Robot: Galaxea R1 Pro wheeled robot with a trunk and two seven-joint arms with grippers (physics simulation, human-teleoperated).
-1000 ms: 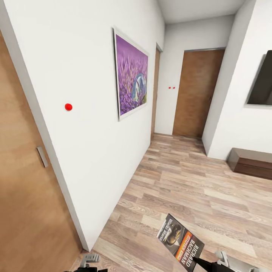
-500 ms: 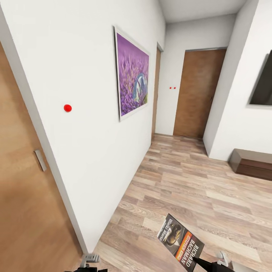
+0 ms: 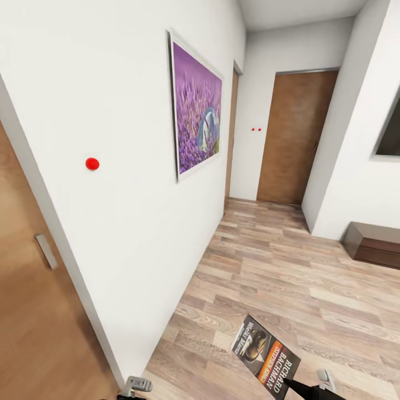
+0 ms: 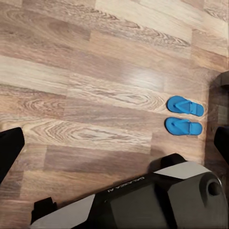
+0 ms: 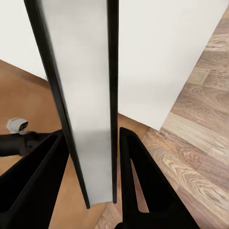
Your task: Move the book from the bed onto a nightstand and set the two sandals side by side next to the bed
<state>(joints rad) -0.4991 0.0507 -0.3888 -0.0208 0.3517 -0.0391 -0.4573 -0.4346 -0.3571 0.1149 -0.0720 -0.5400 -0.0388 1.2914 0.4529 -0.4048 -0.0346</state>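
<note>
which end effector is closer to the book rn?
Right. The right end effector is clamped on the book; the left end effector sits apart at the robot's left, away from it.

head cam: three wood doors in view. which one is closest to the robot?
The door at the near left edge, the one with the grey handle. The other two sit down the hall: one past the purple picture, one at the far end.

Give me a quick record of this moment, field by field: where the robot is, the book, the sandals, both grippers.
place: hallway with wood-plank floor and white walls
book: held by the right gripper, cover visible low in the head view
sandals: two blue ones side by side on the floor, close together
left gripper: fingers wide apart, nothing between them
wall items: purple painting, red dot
doors: brown door ahead
</note>
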